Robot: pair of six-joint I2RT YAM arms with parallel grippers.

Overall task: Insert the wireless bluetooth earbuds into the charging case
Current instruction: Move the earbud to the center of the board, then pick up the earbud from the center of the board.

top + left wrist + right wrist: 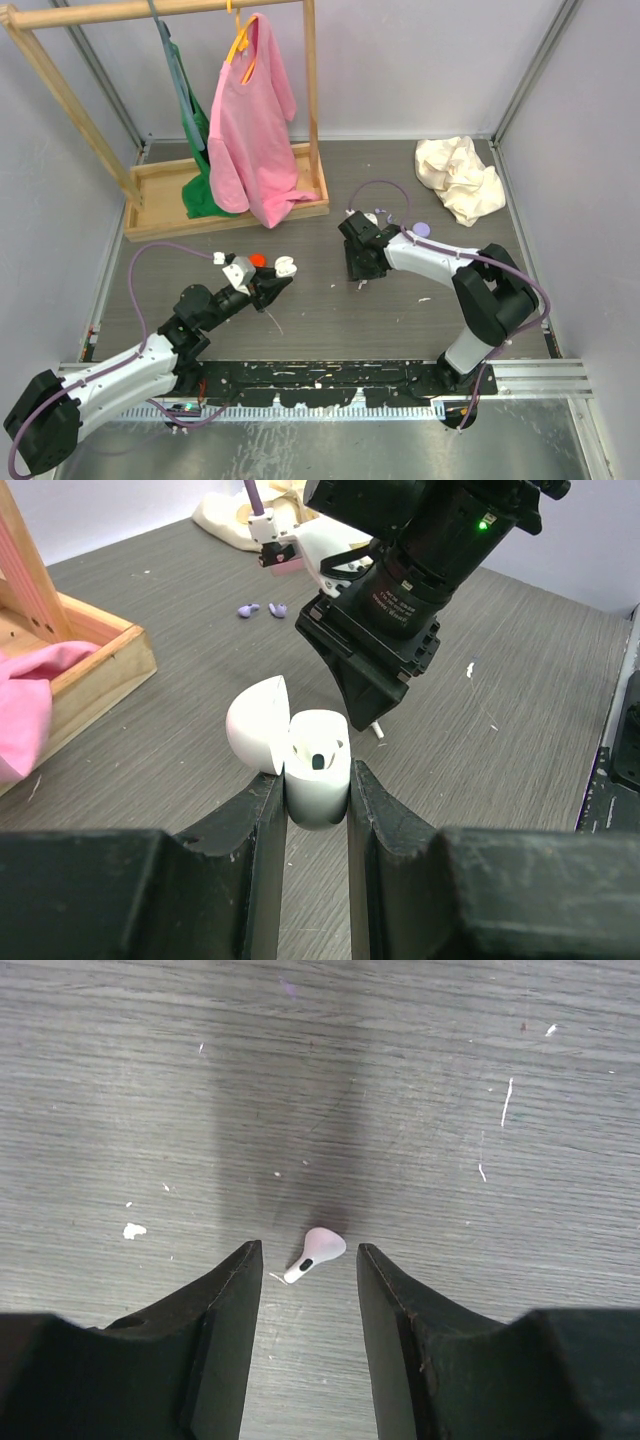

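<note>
My left gripper (pixel 316 780) is shut on the body of an open white charging case (pixel 318 765). The case's lid (pixel 256 723) is hinged back to the left and one socket shows empty. In the top view the left gripper (pixel 268 285) holds the case (pixel 285 266) left of centre. My right gripper (pixel 308 1250) is open, pointing down at the table, with a white earbud (pixel 316 1252) lying flat between its fingertips, untouched. The right gripper (pixel 362 268) stands just right of the case. Two lilac earbuds (pixel 262 609) lie farther back.
A wooden clothes rack (pixel 230 195) with a pink shirt (pixel 250 120) and a green garment stands at the back left. A cream cloth (pixel 460 178) lies at the back right. A lilac round case (pixel 421 229) and a red round piece (pixel 257 259) lie on the table.
</note>
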